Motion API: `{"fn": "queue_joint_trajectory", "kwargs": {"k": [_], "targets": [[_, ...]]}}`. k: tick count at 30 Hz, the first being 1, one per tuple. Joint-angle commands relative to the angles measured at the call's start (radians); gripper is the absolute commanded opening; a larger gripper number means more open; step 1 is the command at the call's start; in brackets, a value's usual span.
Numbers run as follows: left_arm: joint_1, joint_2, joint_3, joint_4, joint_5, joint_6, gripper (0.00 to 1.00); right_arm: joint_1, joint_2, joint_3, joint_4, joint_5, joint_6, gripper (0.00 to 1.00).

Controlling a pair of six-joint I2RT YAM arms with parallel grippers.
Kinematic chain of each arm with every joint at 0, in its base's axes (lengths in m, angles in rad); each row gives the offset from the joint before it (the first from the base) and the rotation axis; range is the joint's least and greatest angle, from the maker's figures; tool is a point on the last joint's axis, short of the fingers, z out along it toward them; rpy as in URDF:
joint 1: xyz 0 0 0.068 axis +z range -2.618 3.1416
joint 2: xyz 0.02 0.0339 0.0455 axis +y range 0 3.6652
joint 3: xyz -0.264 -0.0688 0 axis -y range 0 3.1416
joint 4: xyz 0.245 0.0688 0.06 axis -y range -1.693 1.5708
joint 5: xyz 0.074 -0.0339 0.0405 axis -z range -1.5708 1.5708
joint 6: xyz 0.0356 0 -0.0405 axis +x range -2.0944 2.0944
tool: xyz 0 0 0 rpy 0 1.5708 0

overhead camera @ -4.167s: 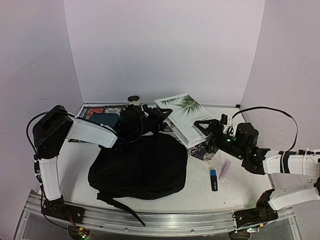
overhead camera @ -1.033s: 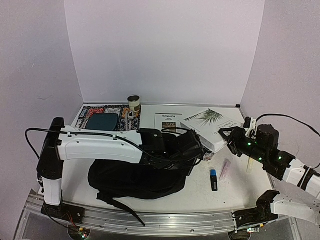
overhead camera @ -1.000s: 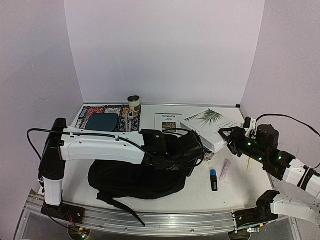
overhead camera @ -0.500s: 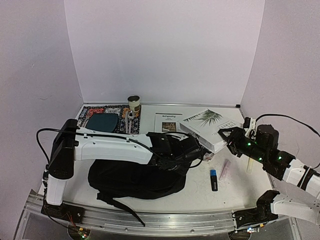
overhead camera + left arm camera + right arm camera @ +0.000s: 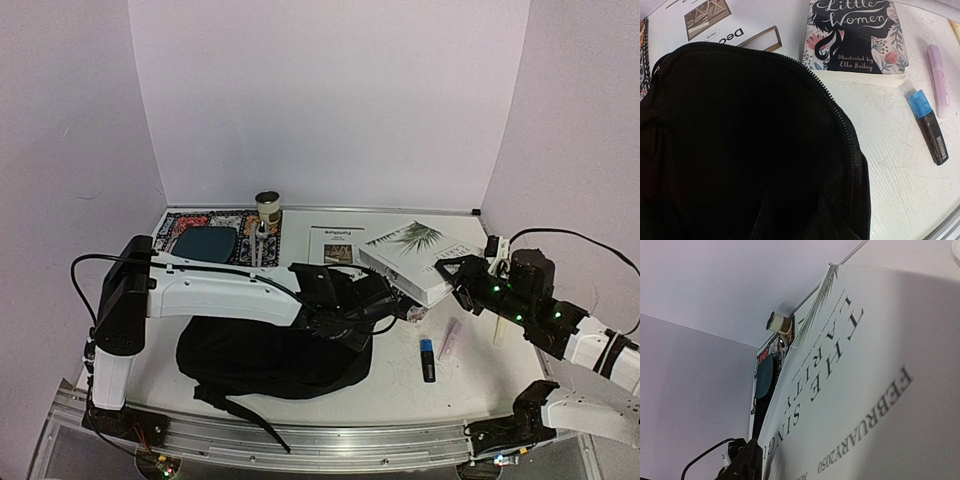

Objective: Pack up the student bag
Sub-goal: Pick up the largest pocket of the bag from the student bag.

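The student bag (image 5: 262, 352), a floppy black backpack, lies at the front centre of the table. In the left wrist view the student bag (image 5: 740, 150) fills the lower left, its zipper edge curving across. My left gripper (image 5: 385, 305) sits at the bag's upper right edge. Its fingers are lost against the black fabric, so its state does not show. My right gripper (image 5: 463, 278) is shut on a thick white book (image 5: 415, 252) with a palm leaf on its cover and holds it tilted above the table. One dark finger (image 5: 747, 462) lies against that book (image 5: 855, 390).
A "Little Women" book (image 5: 852, 35) lies just right of the bag, with a blue highlighter (image 5: 427, 358) and a pink pen (image 5: 450, 340) beyond it. A white booklet (image 5: 335, 243) lies behind the bag. At the back left are a teal plate (image 5: 207, 241) on a patterned mat and a small tin (image 5: 267, 208).
My left arm has swung from the back left across to the bag's right edge and dropped lower onto it. My right arm has lifted the white book off to the right and now holds it still.
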Motion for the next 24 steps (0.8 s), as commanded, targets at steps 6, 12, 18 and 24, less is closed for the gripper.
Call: {"fn": "queue_joint_trajectory", "kwargs": {"k": [6, 12, 18, 24], "targets": [[0.010, -0.030, 0.039, 0.001, 0.095, 0.001, 0.49, -0.004, -0.008, 0.057, 0.065, -0.010, -0.016, 0.49], [0.009, -0.054, 0.026, 0.015, 0.147, 0.009, 0.64, -0.004, -0.018, 0.049, 0.065, -0.007, -0.011, 0.49], [0.009, -0.041, -0.003, 0.018, 0.175, 0.018, 0.77, -0.003, -0.016, 0.042, 0.067, -0.001, -0.008, 0.49], [0.011, 0.016, 0.001, 0.017, 0.134, 0.030, 0.81, -0.004, -0.004, 0.045, 0.077, -0.005, -0.004, 0.49]]}}
